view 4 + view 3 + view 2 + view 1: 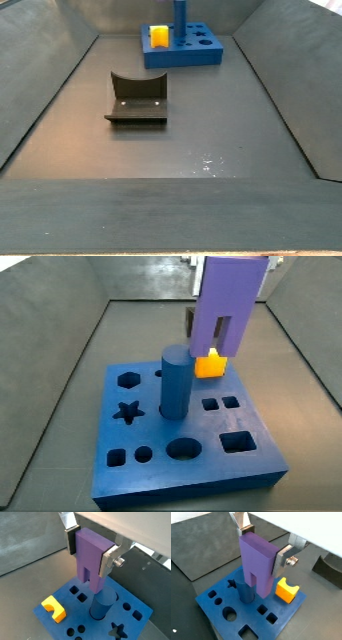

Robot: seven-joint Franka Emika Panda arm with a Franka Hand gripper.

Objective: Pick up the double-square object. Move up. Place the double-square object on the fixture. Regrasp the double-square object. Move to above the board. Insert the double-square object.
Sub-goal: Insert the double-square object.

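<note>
We see the gripper [264, 543] above the board [211, 604], its silver fingers [282, 556] closed on the upper end of the purple block [258, 559], which hangs upright with its two prongs pointing down. In both wrist views the prongs are clear of the board's top, next to the blue cylinder [101, 605] standing in a hole. In a side view the block [229, 301] hangs above the board [187, 461], in front of the yellow piece [209, 364]. The fixture [138, 99] sits on the floor, well apart from the board [198, 55].
</note>
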